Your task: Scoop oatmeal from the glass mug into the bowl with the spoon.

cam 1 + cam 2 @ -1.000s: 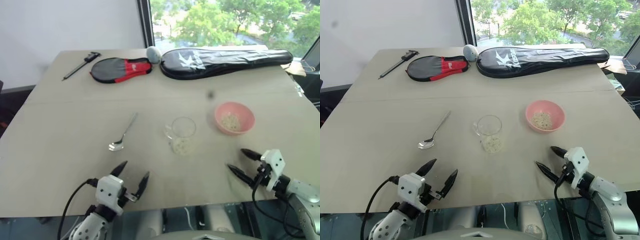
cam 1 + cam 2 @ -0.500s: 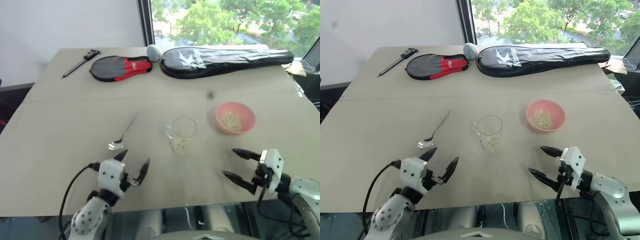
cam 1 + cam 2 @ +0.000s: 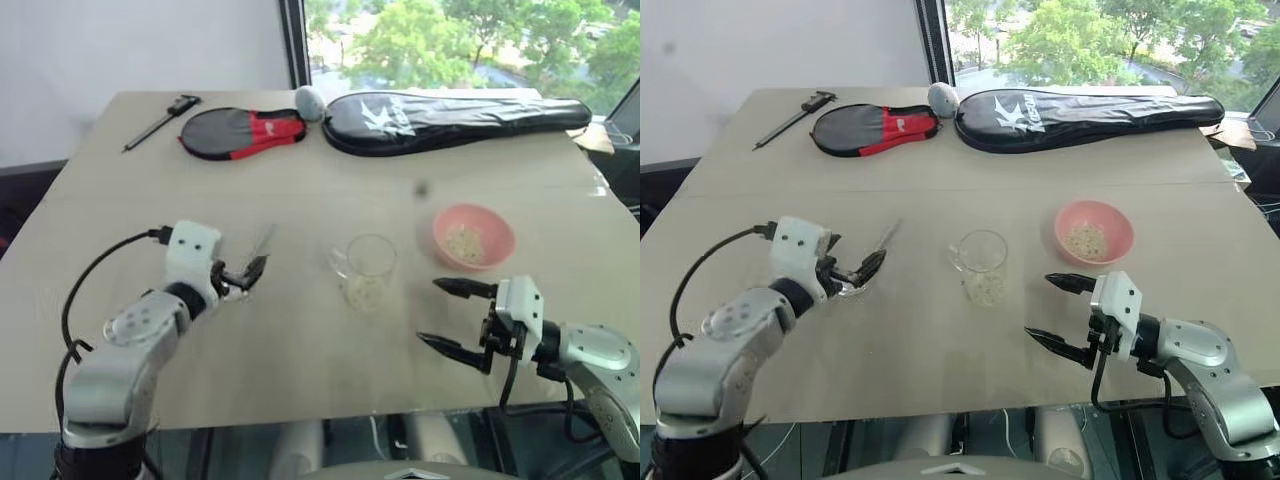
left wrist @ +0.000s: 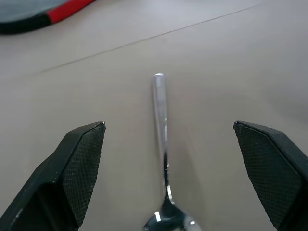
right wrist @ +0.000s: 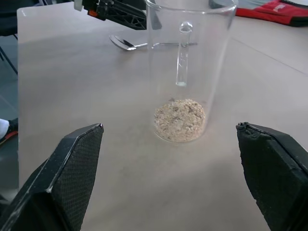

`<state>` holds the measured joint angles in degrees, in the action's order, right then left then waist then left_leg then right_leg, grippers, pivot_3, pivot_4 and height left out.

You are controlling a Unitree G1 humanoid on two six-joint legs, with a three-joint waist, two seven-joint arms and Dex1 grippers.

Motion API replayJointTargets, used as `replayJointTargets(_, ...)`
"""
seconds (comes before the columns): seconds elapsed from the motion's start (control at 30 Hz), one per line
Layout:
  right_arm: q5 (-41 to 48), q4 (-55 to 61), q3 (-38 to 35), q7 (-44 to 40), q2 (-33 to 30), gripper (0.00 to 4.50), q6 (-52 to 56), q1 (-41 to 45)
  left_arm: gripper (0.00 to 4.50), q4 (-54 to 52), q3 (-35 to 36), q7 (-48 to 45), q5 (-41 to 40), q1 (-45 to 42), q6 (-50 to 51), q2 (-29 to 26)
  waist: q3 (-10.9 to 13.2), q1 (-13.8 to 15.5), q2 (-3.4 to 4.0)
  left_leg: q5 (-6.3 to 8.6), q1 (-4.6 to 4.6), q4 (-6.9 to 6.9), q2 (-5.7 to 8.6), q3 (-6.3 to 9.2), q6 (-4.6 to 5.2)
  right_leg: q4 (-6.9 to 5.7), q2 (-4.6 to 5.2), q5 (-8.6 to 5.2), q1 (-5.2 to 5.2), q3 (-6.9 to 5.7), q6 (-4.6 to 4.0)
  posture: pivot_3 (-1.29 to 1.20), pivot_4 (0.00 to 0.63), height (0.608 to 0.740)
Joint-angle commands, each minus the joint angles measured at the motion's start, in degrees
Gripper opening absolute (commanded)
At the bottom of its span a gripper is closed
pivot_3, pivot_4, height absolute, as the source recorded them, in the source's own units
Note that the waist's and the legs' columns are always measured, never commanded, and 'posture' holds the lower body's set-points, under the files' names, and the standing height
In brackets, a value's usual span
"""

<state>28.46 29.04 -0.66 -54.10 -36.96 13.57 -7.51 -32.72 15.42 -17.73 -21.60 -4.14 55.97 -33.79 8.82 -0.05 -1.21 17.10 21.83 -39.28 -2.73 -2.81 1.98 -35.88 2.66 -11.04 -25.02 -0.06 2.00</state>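
The silver spoon (image 4: 161, 130) lies flat on the tan table, left of the glass mug (image 3: 367, 262). My left gripper (image 3: 240, 274) hovers open over the spoon's oval end, one finger on each side of the handle and not touching it. The mug stands upright with a small heap of oatmeal (image 5: 179, 119) at its bottom. To the mug's right sits the pink bowl (image 3: 473, 237), with some flakes inside. My right gripper (image 3: 430, 311) is open, right of the mug and in front of the bowl, pointing at the mug with nothing between its fingers.
At the table's far side lie a black and red racket cover (image 3: 243, 133), a long black racket bag (image 3: 450, 112), a grey ball (image 3: 309, 99) and a black caliper (image 3: 160, 123). The table's near edge (image 3: 300, 420) runs just behind both arms.
My left gripper has risen and gone forward from the near edge to over the spoon. My right gripper has lifted and shifted left toward the mug. Both stay open.
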Motion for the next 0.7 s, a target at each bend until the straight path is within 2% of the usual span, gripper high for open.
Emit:
replayJointTargets(0.03,0.26,2.1,-0.11,0.57,0.18,4.45,-0.45,0.64,4.5,2.62,0.32,-1.54,-1.3,-1.52,5.43,-2.31,0.0,-0.01,0.0,0.0,-0.01,0.0,0.0,-0.01,0.0,-0.01,0.0,-0.02,0.0,0.0,0.03,0.0,0.15,0.74)
replayJointTargets(0.33,-0.68,2.26,-0.14,1.88,0.81,4.45,-1.33,0.19,4.5,10.65,-4.11,-4.11,-0.51,-3.16,8.61,-4.46,0.0,0.16,0.0,0.0,-0.11,0.0,0.0,-0.03,-0.01,-0.03,0.01,0.06,0.1,0.0,-0.09,0.0,0.15,0.74)
replayJointTargets(0.43,-0.91,2.62,0.04,2.23,0.95,4.5,-1.43,-0.18,3.63,11.74,-4.46,-4.62,-0.17,-3.08,7.8,-4.63,-0.01,0.37,0.02,-0.01,-0.16,0.0,0.0,-0.05,-0.02,-0.04,0.0,0.06,0.14,0.0,-0.1,0.0,0.15,0.74)
replayJointTargets(0.57,-1.25,2.56,0.37,2.34,1.15,4.5,-1.52,-0.15,1.99,12.36,-4.73,-5.4,-0.02,-2.73,7.2,-4.52,-0.05,0.46,0.09,-0.01,-0.21,-0.02,0.0,-0.07,-0.02,-0.04,0.0,0.03,0.19,0.0,-0.04,0.0,0.15,0.74)
replayJointTargets(0.67,-1.29,2.26,0.56,2.18,1.2,4.5,-1.47,0.31,0.52,12.71,-5.01,-5.75,0.16,-2.58,6.88,-4.45,-0.06,0.61,0.1,-0.01,-0.21,-0.02,0.0,-0.07,-0.02,-0.04,0.01,0.05,0.2,0.0,-0.09,0.0,0.15,0.74)
replayJointTargets(0.7,-1.3,2.21,0.58,2.13,1.2,4.5,-1.48,0.36,0.2,12.75,-5.03,-5.77,0.2,-2.5,6.79,-4.43,-0.07,0.69,0.11,-0.01,-0.21,-0.02,0.0,-0.07,-0.02,-0.04,0.01,0.07,0.2,0.0,-0.11,0.0,0.15,0.74)
